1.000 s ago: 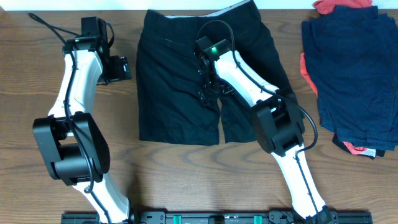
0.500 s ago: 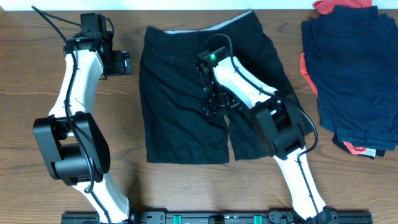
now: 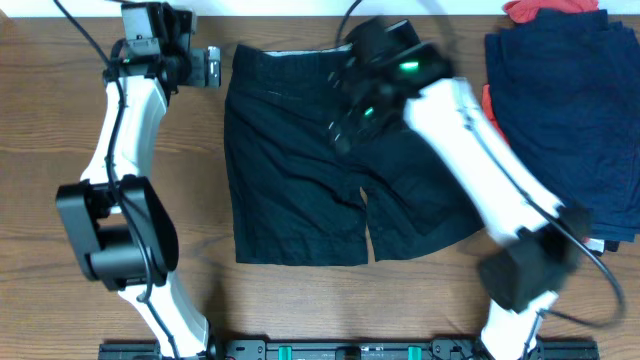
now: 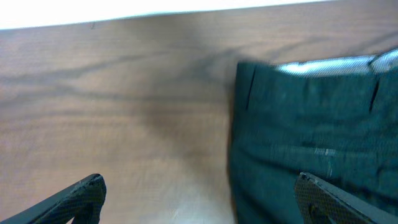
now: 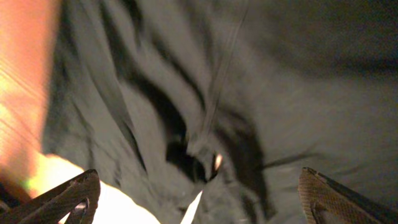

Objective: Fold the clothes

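left arm (image 3: 125,140): stretched up the left side of the table toward the far edge, white links with black joints, wrist turned toward the shorts.

left claw (image 3: 210,68): held just beside the top left corner of the shorts, over bare wood. Wide open in the wrist view, one dark fingertip (image 4: 81,196) low at each side of the picture. Nothing between them. Not touching the cloth.

table (image 3: 40,120): brown wood grain, pale strip along the far edge.

shorts (image 3: 290,180): black, spread flat at the middle of the table. Waistband at the far edge, two short wide legs pointing toward the arm bases. Left leg hem straight and fully seen; right leg partly hidden under the right arm.

lining (image 4: 323,65): pale grey-white strip showing inside the waistband, seen from the left wrist next to the waist corner.

right arm (image 3: 480,170): blurred, slanting from the near right up across the right leg of the shorts, green light on its wrist above the upper middle of the garment.

right claw (image 5: 199,202): spread wide, fingertips at the two lower corners of the wrist view. Creased black cloth below, nothing gripped. Height above the cloth not clear.

navy pile (image 3: 570,110): folded dark blue garments at the far right, close beside the shorts.

red-orange garment (image 3: 535,10): peeking out around the edges of the navy pile.
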Robot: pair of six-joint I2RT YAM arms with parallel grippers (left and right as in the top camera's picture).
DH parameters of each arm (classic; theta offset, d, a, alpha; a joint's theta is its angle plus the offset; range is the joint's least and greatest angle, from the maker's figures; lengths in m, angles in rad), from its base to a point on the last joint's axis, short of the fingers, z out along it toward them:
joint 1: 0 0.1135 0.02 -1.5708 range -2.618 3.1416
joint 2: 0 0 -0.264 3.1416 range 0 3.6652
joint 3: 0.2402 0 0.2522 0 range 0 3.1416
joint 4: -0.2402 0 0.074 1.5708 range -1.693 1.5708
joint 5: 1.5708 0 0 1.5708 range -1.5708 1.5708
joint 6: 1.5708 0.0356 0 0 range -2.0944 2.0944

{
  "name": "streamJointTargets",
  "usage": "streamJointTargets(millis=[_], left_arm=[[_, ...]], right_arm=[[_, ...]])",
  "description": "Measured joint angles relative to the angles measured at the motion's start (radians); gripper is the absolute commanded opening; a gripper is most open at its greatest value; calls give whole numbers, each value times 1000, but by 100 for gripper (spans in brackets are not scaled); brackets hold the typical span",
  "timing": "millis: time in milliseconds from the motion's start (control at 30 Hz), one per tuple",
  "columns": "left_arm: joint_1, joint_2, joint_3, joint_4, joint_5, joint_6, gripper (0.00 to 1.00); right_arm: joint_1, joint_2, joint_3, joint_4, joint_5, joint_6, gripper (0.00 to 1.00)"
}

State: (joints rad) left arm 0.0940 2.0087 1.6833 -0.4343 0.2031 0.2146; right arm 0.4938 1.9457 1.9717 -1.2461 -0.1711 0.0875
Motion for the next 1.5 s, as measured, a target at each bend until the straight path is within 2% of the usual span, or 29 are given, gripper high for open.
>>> streamJointTargets(millis=[133,367,500,833,1133,1200,1333,1500], left_arm=[[-22,104,90,7,23,1,98],[-88,307,206,8,35,4,98],[-110,364,218,17,38,4,99],[-111,380,224,39,38,3,76],[-111,429,228,46,35,1,66],[-111,431,233,48,38,-4,58],[-111,432,233,46,37,-14,8],[-110,432,239,10,-5,-108,6]], right_arm=[[-63,-76,10,16,11,-1,99],[-92,-54,7,10,15,-1,99],[-92,-54,7,11,25,-1,99],[-98,-54,5,25,40,-1,99],[-98,-54,4,30,41,-1,98],[-98,-54,4,36,41,-1,98],[-98,-54,4,43,41,-1,95],[-98,-54,4,55,42,-1,92]])
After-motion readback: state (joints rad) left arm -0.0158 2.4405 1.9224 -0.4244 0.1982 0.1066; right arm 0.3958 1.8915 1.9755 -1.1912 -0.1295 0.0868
